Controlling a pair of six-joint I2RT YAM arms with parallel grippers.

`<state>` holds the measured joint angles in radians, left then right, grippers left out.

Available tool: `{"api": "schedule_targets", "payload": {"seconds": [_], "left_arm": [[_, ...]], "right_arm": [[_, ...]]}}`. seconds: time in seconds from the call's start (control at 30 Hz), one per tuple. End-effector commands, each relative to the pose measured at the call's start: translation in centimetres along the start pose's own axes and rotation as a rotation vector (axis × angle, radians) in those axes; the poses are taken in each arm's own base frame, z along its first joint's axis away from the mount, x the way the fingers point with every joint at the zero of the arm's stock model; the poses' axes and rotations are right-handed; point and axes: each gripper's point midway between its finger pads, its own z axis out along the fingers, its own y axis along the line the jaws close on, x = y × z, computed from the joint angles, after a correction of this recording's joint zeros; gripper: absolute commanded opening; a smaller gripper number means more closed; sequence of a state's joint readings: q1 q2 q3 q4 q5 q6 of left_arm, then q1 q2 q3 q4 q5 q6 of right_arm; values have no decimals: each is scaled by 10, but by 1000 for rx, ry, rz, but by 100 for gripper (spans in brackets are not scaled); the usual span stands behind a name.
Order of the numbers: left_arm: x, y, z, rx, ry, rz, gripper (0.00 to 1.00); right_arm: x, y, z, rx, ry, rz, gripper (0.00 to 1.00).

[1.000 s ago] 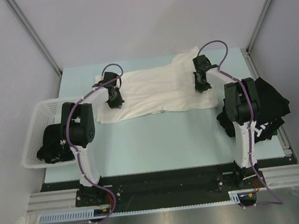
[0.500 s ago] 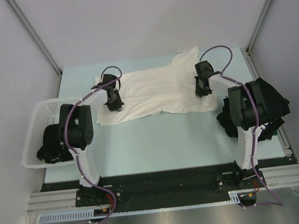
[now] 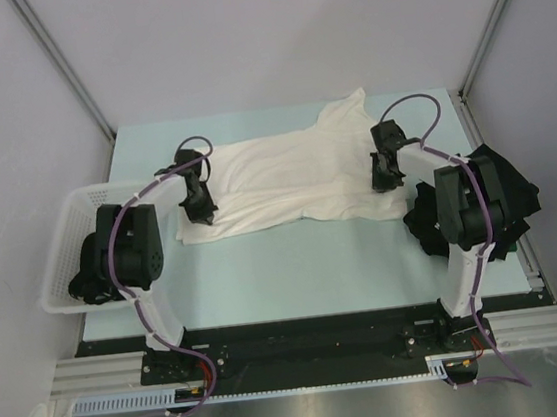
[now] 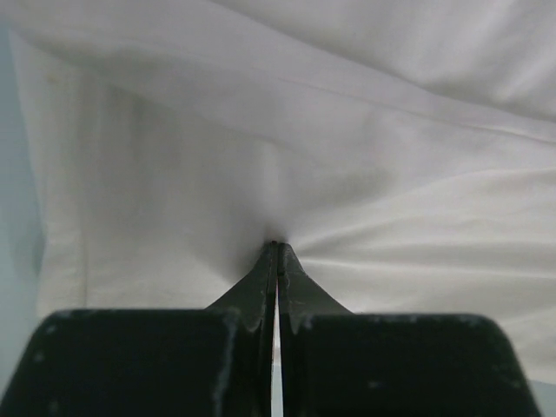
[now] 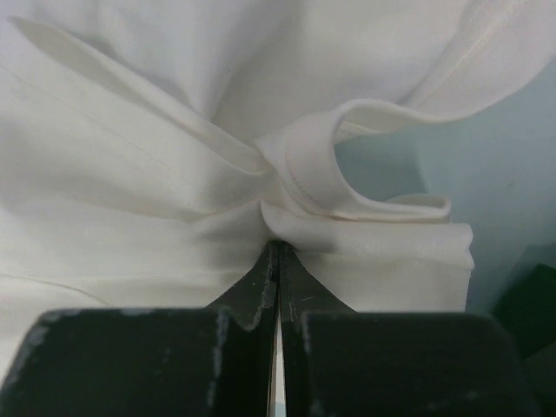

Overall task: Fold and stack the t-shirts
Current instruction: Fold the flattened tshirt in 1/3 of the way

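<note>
Left tool (image 3: 197,204) and right tool (image 3: 385,171) each pinch the cream t-shirt (image 3: 285,173). Its long axis spans between them.

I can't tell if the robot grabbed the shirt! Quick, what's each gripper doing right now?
Left gripper: shut, pinching the cream-white t-shirt.
Right gripper: shut, pinching the same t-shirt.
</note>
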<state>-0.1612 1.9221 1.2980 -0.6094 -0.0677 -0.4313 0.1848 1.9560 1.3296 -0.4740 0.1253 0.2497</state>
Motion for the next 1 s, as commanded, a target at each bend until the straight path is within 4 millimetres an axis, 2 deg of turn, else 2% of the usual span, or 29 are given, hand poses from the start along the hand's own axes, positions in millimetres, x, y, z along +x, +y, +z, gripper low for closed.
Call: {"api": "schedule_targets", "payload": {"seconds": [0.0, 0.2, 0.4, 0.5, 0.67, 0.97], "left_arm": [[15, 32, -17, -69, 40, 15, 0], [20, 42, -20, -68, 34, 6, 0], [10, 37, -20, -50, 15, 18, 0], [0, 30, -26, -19, -15, 17, 0], [-18, 19, -36, 17, -48, 18, 0], [-28, 13, -37, 25, -60, 22, 0]], "right_arm": [[71, -36, -12, 109, 235, -55, 0], [76, -44, -24, 127, 213, -64, 0], [60, -43, -16, 119, 150, -51, 0], [43, -41, -17, 127, 102, -59, 0], [-4, -33, -26, 108, -15, -54, 0], [-20, -32, -11, 117, -22, -78, 0]]}}
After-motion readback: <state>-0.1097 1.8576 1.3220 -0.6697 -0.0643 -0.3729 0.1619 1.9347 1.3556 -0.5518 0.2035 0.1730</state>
